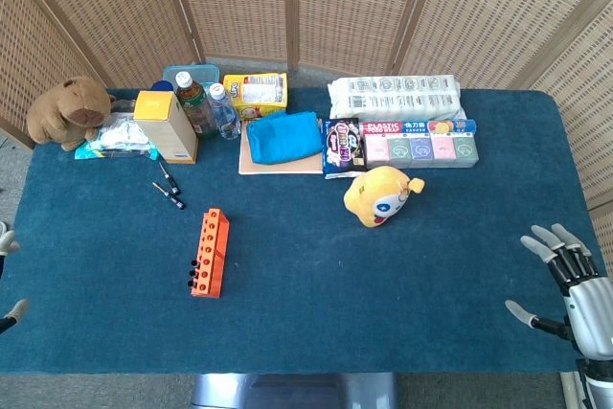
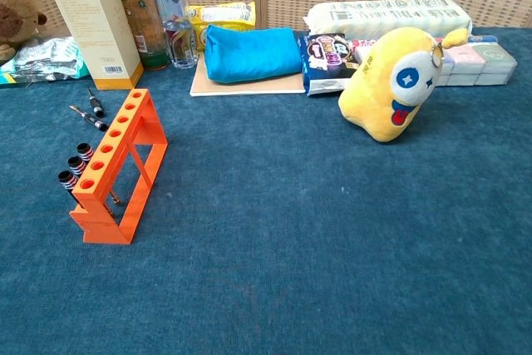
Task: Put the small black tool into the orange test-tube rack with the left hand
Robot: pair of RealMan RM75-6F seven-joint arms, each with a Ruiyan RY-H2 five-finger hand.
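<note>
The orange test-tube rack (image 1: 209,253) (image 2: 116,166) stands left of the table's middle. Black-capped tools (image 2: 76,164) sit along its left side. Two small black tools (image 1: 169,195) (image 2: 90,117) lie loose on the cloth just behind the rack, near the yellow box. Only the fingertips of my left hand (image 1: 8,275) show at the far left edge, spread apart, holding nothing and well left of the rack. My right hand (image 1: 567,284) hovers open at the front right corner, far from the tools. Neither hand shows in the chest view.
Along the back stand a brown plush (image 1: 69,112), a yellow box (image 1: 168,126), bottles (image 1: 196,102), a blue pouch (image 1: 284,137), snack packs (image 1: 342,146), a boxed set (image 1: 421,144) and a tissue pack (image 1: 395,98). A yellow plush (image 1: 380,194) sits mid-table.
</note>
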